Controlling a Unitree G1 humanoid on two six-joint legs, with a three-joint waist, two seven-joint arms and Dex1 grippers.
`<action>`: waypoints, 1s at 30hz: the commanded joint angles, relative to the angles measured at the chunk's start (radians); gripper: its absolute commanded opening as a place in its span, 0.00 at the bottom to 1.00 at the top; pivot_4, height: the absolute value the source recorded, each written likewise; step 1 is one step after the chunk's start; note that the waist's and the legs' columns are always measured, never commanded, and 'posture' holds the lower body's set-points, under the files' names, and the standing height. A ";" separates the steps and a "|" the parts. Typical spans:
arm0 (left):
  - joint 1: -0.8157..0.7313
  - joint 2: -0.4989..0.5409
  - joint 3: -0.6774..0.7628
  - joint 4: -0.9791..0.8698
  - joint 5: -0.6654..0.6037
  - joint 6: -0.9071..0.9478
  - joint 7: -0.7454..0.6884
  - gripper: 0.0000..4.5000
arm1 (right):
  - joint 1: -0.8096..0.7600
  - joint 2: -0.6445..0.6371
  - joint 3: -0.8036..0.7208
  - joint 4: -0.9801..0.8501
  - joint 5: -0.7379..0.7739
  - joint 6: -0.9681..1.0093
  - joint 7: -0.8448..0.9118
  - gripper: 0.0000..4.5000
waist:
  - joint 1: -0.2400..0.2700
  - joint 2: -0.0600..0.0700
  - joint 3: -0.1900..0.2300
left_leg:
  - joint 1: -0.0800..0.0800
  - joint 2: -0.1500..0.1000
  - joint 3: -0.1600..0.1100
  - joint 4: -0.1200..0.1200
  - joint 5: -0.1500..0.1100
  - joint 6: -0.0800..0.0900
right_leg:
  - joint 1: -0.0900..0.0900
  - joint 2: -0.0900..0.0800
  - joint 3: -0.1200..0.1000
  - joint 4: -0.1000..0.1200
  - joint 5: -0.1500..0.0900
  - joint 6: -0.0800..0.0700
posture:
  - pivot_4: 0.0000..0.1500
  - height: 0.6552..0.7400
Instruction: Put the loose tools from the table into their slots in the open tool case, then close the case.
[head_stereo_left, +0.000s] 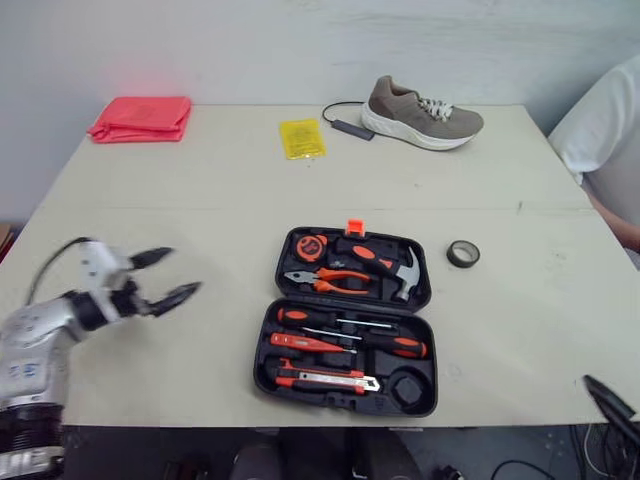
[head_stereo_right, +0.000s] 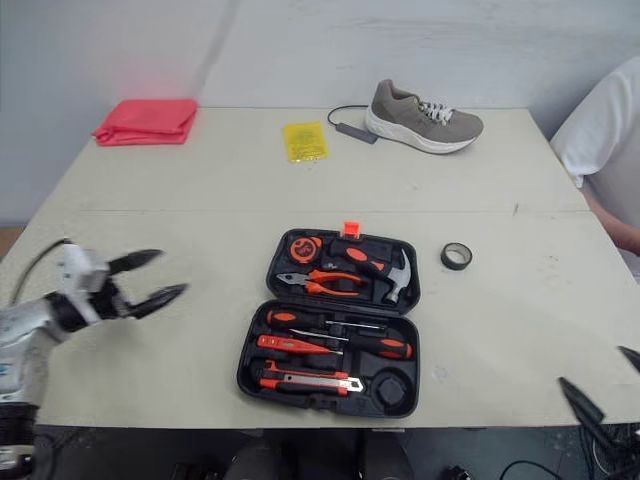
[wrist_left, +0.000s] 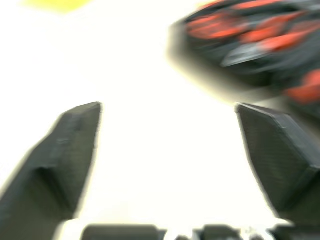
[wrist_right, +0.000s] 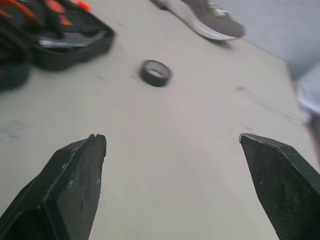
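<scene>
The black tool case (head_stereo_left: 350, 320) lies open in the middle of the table, with orange-handled pliers, a hammer, screwdrivers and a knife in its slots. One round slot at its near right corner (head_stereo_left: 408, 385) looks vacant. A loose roll of black tape (head_stereo_left: 462, 253) lies on the table just right of the case, also seen as the tape roll (wrist_right: 155, 73). My left gripper (head_stereo_left: 172, 275) hovers open over the table left of the case, holding nothing. My right gripper (wrist_right: 172, 145) is open at the table's near right corner, with the tape ahead of it.
A grey shoe (head_stereo_left: 420, 113) and a black cable sit at the far edge. A yellow packet (head_stereo_left: 301, 138) and a folded red cloth (head_stereo_left: 141, 118) lie at the back left. A person's white sleeve (head_stereo_left: 605, 130) is at the right edge.
</scene>
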 joint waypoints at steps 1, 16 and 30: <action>0.062 0.040 0.102 0.137 0.036 -0.075 0.046 0.99 | -0.004 0.027 -0.066 0.056 -0.001 -0.030 -0.062 1.00 | -0.005 0.000 0.000 | 0.000 0.000 0.000 -0.001 0.000 0.000 | 0.000 0.000 0.000 -0.001 0.000 0.000 | 1.00 1.00; -0.065 -0.062 0.017 -0.142 -0.062 0.057 0.076 0.99 | -0.219 -0.166 0.068 -0.108 -0.070 0.294 -0.300 1.00 | -0.022 0.000 0.001 | -0.001 -0.001 0.001 0.000 -0.003 -0.005 | 0.000 -0.004 -0.001 0.000 0.001 0.001 | 1.00 1.00; -0.251 -0.215 -0.328 -0.480 -0.115 0.225 -0.046 0.99 | -0.878 -0.704 0.661 0.000 -0.069 0.830 0.033 1.00 | -0.016 -0.002 0.005 | -0.004 -0.001 0.005 0.003 0.004 -0.005 | -0.002 0.003 0.003 -0.005 0.004 0.007 | 1.00 1.00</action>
